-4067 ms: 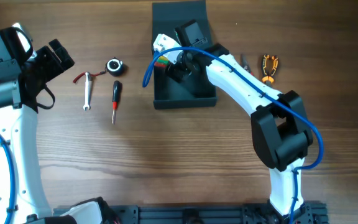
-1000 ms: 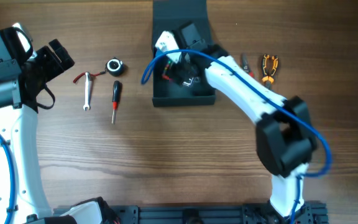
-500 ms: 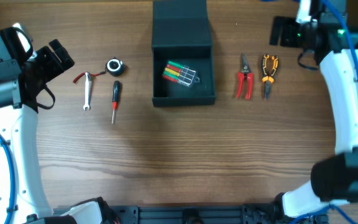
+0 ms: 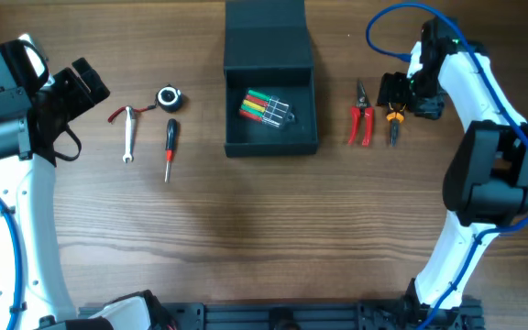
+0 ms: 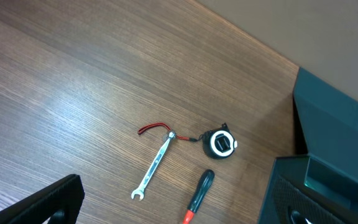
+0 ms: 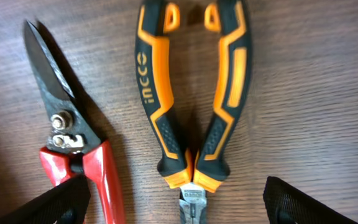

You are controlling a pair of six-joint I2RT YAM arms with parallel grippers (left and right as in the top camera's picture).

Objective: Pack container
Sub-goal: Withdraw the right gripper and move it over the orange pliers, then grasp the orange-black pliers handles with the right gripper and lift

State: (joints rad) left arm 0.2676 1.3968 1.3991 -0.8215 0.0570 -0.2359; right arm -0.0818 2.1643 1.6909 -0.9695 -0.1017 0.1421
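The dark teal-black container (image 4: 232, 147) stands open at the top middle, its flap lid laid back, with a pack of coloured markers (image 4: 266, 106) inside. Its corner shows in the left wrist view (image 5: 328, 118). My right gripper (image 4: 401, 99) is open and hangs low over the orange-and-black pliers (image 6: 194, 99), its fingers either side of their handles, near the pivot. The red-handled snips (image 6: 73, 149) lie next to them (image 4: 360, 117). My left gripper (image 4: 81, 84) is open and empty, held high at the left, away from the tools.
Left of the container lie a silver wrench (image 4: 128, 136) with a red cord, a round tape measure (image 4: 169, 98) and a black-and-red screwdriver (image 4: 170, 148). They also show in the left wrist view: wrench (image 5: 153, 168), tape measure (image 5: 220, 144), screwdriver (image 5: 197, 194).
My right arm left the markers in the container, swung out to the far right, and has come down over the pliers. The left arm has not moved.
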